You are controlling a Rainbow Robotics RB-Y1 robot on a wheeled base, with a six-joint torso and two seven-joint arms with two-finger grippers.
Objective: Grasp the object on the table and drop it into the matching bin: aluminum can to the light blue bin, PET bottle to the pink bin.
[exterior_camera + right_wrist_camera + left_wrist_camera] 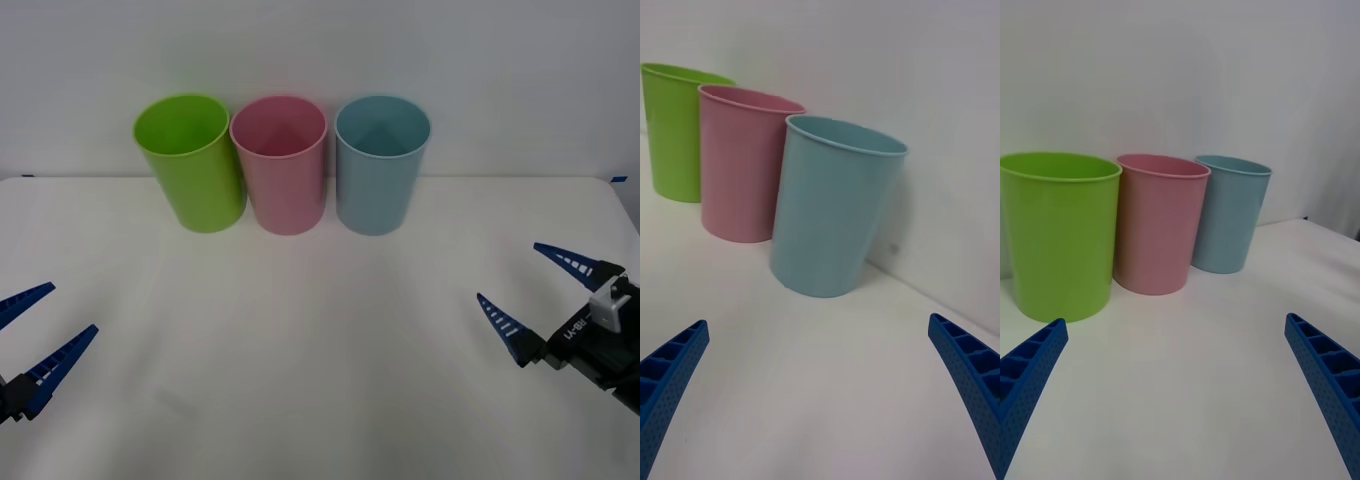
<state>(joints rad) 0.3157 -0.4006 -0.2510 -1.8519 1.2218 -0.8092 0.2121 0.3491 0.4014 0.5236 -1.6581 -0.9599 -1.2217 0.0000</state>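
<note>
Left gripper (40, 325): I have it well above the counter (320, 340), well to the left of the pink bin (280, 165) and nearer me; its fingers are spread wide with nothing between them.
Green bin (190, 160): just left of the pink bin, at the back of the counter.
Pink bin: middle of the row; I can see into it from the front view and it looks bare.
Blue bin (380, 165): just right of the pink bin; what I see of its inside looks bare too.
Right gripper (545, 285): well to the right of the pink bin and nearer me, fingers wide apart, holding nothing.
Can: I cannot find it on the counter or in either gripper.
Progress: I judge that either the drop is done and the can sits too deep to see, or no object is set out yet.
</note>
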